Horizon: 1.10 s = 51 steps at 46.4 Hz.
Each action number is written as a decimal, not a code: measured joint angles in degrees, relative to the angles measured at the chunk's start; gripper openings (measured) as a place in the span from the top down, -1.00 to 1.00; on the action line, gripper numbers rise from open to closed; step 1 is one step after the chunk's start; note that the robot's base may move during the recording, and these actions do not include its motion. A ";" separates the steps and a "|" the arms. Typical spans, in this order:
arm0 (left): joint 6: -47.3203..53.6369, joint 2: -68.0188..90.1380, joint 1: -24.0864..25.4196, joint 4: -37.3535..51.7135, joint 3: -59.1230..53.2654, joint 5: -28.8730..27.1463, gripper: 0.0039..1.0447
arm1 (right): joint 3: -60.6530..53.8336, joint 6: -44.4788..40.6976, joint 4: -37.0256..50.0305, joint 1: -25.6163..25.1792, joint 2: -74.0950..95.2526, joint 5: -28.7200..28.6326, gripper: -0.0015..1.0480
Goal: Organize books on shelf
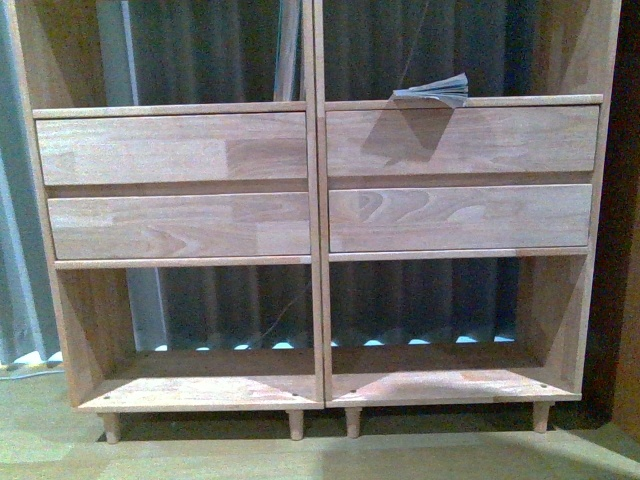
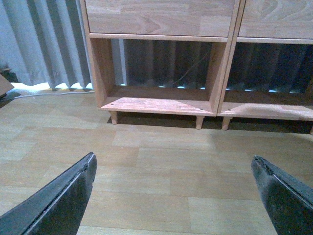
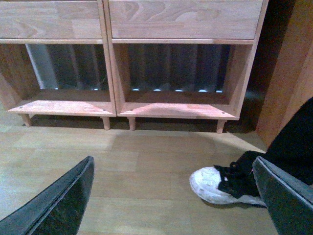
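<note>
While it hangs low over the floor, left pincer (image 2: 172, 157): spread wide, its two dark fingers (image 2: 63, 200) far apart, nothing between them.
Right pincer (image 3: 172, 159): likewise spread wide and holding nothing, dark fingers (image 3: 58, 200) well apart.
Floor (image 2: 161, 181): pale wood-look planks directly under and ahead of both pincers.
Sneaker (image 3: 215, 186): white with dark lacing, on the floor near one finger of the right pincer but apart from it; a black trouser leg (image 3: 293, 142) rises from it.
Shelf (image 1: 318, 200): light natural-wood unit of two joined bays on short peg legs (image 3: 105, 123), standing beyond both pincers; the left pincer faces the left bay's open bottom compartment, the right pincer the right bay's.
Drawer fronts (image 1: 175, 148): four wide plain ones, two stacked in each bay above the open bottom compartments, higher than either pincer.
Paperback (image 1: 432, 95): thin and floppy, lying flat on the board over the right bay's upper drawer, its fanned edge overhanging the front a little; far beyond and above the right pincer; cover print too small to read.
Curtain (image 1: 200, 50): grey and pleated, behind the open-backed shelf, farthest from both pincers.
</note>
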 joint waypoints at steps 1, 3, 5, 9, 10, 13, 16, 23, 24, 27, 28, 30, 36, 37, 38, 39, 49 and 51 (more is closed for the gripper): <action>0.00 0.00 0.00 0.00 0.00 0.00 -0.86 | 0.00 0.00 0.00 0.00 0.00 0.00 -0.86; 0.00 0.00 0.00 0.00 0.00 0.00 -0.86 | 0.00 0.00 0.00 0.00 0.00 0.00 -0.86; 0.00 0.00 0.00 0.00 0.00 0.00 -0.86 | 0.00 0.00 0.00 0.00 0.00 0.00 -0.86; 0.00 0.00 0.00 0.00 0.00 0.00 -0.86 | 0.00 0.00 0.00 0.00 0.00 0.00 -0.86; 0.02 0.00 0.00 0.00 0.00 0.00 -0.86 | 0.00 0.00 0.00 0.00 0.00 0.00 -0.86; 0.00 0.00 0.00 0.00 0.00 0.00 -0.86 | 0.00 0.00 0.00 0.00 0.00 0.00 -0.86; 0.00 0.00 0.00 0.00 0.00 0.00 -0.86 | 0.00 0.00 0.00 0.00 0.00 0.00 -0.86; 0.00 0.00 0.00 0.00 0.00 0.02 -0.86 | 0.00 0.00 0.00 0.00 0.00 0.00 -0.86; 0.00 0.00 0.00 0.00 0.00 0.00 -0.86 | 0.00 0.00 0.00 0.00 0.00 0.00 -0.86; 0.00 0.00 0.00 0.00 0.00 -0.02 -0.86 | 0.00 0.00 0.00 0.00 0.00 0.00 -0.86; 0.00 0.00 0.00 0.00 0.00 0.00 -0.86 | 0.00 0.00 0.00 0.00 0.00 0.00 -0.86; 0.00 0.00 0.00 0.00 0.00 0.00 -0.86 | 0.00 0.00 0.00 0.00 0.00 0.00 -0.86; 0.00 0.00 0.00 0.00 0.00 0.00 -0.86 | 0.00 0.00 0.00 0.00 0.00 0.00 -0.86; 0.00 0.00 0.00 0.00 0.00 0.00 -0.86 | 0.00 0.00 0.00 0.00 0.00 -0.02 -0.86; 0.00 0.00 0.00 0.00 0.00 0.00 -0.86 | 0.00 0.00 0.00 0.00 0.00 0.00 -0.86; 0.00 0.00 0.00 0.00 0.00 0.00 -0.86 | 0.00 0.00 0.00 0.00 0.00 0.00 -0.86; 0.00 0.00 0.00 0.00 0.00 0.00 -0.86 | 0.00 0.00 0.00 0.00 0.00 0.00 -0.86; 0.00 0.00 0.00 0.00 0.00 0.00 -0.86 | 0.00 0.00 0.00 0.00 0.00 0.00 -0.86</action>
